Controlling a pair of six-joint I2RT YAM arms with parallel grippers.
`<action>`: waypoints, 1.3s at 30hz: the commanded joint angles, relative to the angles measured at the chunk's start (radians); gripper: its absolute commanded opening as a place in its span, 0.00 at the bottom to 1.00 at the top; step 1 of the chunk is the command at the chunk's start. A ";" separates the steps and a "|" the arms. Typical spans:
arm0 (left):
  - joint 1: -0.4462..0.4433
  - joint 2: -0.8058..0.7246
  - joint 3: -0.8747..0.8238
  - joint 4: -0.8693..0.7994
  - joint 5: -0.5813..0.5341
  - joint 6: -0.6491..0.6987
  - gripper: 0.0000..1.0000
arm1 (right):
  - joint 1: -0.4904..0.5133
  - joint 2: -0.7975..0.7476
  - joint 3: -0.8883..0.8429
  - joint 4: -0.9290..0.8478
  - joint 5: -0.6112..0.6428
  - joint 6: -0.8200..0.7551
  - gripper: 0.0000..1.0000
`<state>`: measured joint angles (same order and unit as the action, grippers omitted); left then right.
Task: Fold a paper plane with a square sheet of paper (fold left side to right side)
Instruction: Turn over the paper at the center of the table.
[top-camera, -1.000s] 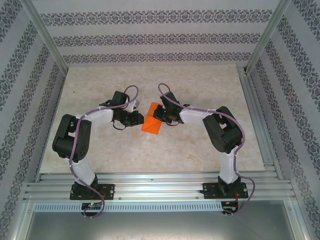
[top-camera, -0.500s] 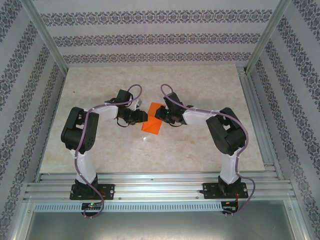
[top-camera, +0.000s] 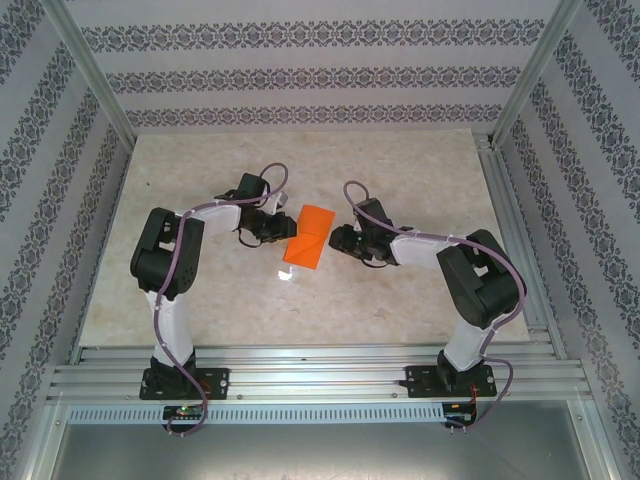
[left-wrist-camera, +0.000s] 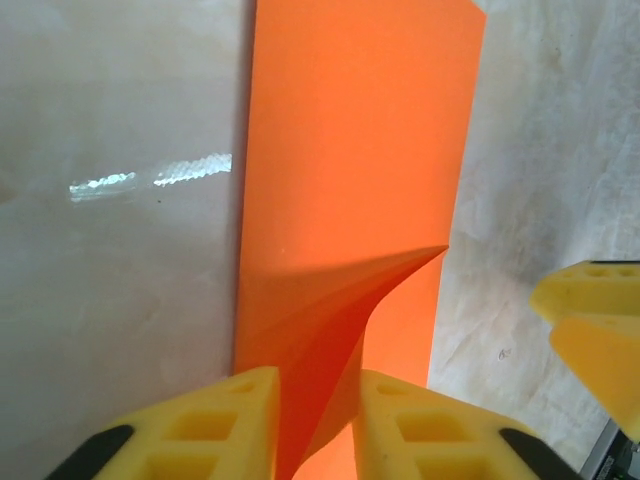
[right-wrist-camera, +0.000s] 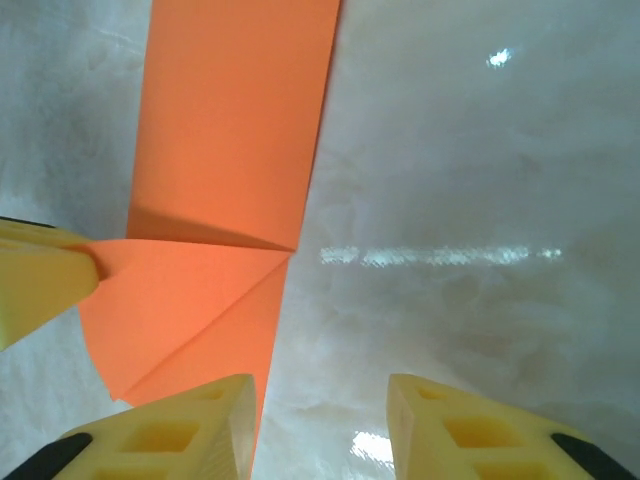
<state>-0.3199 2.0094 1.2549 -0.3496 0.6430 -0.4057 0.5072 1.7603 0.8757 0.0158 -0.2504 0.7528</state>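
The right gripper (top-camera: 341, 241) has withdrawn rightward, clear of the square sheet of paper (top-camera: 310, 237), which lies folded on the table (top-camera: 400, 300); its jaws stand apart. Both arms bend inward, elbows out. The left wrist view reveals the left gripper (left-wrist-camera: 320, 405) closing on the sheet's raised near flap.

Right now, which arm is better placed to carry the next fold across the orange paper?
Left. The left gripper is closing on a raised flap of the orange paper; the right gripper stands open beside it, over bare table.
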 joint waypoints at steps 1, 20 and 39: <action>-0.012 0.010 0.037 -0.008 0.032 0.018 0.17 | -0.017 -0.049 -0.056 0.137 -0.070 0.016 0.44; -0.013 -0.156 -0.032 0.072 0.081 -0.097 0.07 | -0.026 0.048 -0.138 0.715 -0.222 0.418 0.49; -0.013 -0.141 -0.032 0.047 0.043 -0.081 0.09 | -0.003 0.231 -0.026 0.798 -0.194 0.540 0.37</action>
<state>-0.3241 1.8645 1.2301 -0.3031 0.6979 -0.4923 0.4908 1.9671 0.8169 0.7563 -0.4488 1.2755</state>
